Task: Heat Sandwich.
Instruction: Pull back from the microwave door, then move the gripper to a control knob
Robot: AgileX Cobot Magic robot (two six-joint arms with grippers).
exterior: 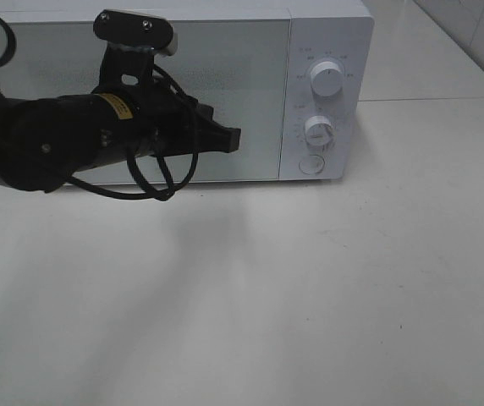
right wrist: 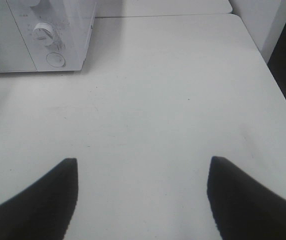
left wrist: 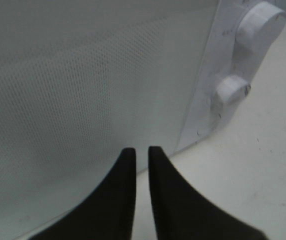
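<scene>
The sandwich and its pink plate are out of view in every frame. The white microwave (exterior: 250, 68) stands at the back of the table with its door shut. My left gripper (exterior: 233, 138) hovers in front of the door's lower right part, close to the glass. In the left wrist view my left gripper (left wrist: 141, 150) has its jaws together with only a thin slit between them, holding nothing, facing the dotted door (left wrist: 83, 75). My right gripper (right wrist: 142, 162) is open and empty above bare table, to the right of the microwave (right wrist: 68, 30); the exterior view does not show it.
The control panel has an upper knob (exterior: 327, 78), a lower knob (exterior: 319, 129) and a round button (exterior: 311, 164). The white table (exterior: 310, 296) runs forward and right of the microwave. A second table (exterior: 428, 59) adjoins behind. The table's right edge (right wrist: 278, 85) drops to dark floor.
</scene>
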